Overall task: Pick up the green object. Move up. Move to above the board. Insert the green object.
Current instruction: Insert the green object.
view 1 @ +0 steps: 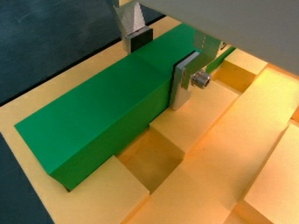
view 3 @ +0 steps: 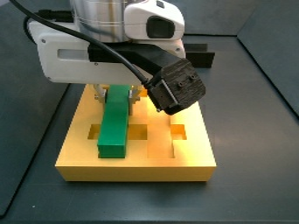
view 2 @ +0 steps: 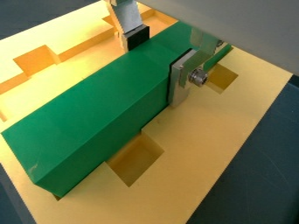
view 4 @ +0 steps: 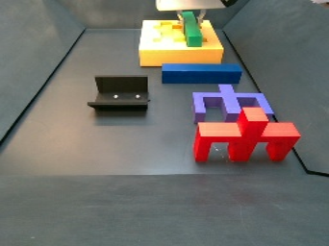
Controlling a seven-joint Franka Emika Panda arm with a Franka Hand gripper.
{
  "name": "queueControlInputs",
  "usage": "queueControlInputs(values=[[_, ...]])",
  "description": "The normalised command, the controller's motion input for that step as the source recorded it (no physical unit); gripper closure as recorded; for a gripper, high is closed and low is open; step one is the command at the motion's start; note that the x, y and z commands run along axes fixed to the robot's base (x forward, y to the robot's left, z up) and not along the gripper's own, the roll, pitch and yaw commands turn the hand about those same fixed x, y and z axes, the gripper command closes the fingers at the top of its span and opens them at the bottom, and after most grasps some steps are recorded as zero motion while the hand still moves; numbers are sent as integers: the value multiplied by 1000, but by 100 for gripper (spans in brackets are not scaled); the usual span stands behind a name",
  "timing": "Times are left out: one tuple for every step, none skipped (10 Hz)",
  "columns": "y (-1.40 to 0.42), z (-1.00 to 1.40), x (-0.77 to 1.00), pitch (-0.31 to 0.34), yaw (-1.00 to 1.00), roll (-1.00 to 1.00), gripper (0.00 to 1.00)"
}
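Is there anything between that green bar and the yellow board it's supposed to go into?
Nothing visible. The gripper holds the green bar right over the board, along its grooves, with no other piece between them.

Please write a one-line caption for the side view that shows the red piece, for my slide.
The hand holds the green object on the board, behind the blue base, fixture and red piece.

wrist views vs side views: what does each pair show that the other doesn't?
Only the wrist views: a close-up of the gripper fingers clamped on the long flat green bar.

Only a side view: the dark L-shaped fixture, flat blue base, purple piece and red cross-shaped piece.

Both: green bar over the thick yellow-orange board and its square holes.
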Motion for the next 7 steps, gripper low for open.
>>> queueControlInputs(values=[[0,-343,69,26,66,204,100],[0,-331,9,13,46,194,100],[0,-369,0,0,71,119,100],[0,-277,197,23,54,96,100],[0,-240,26,0,0,54,100],[0,-49,0,0,0,17,100],[0,0,0,0,0,0,100]])
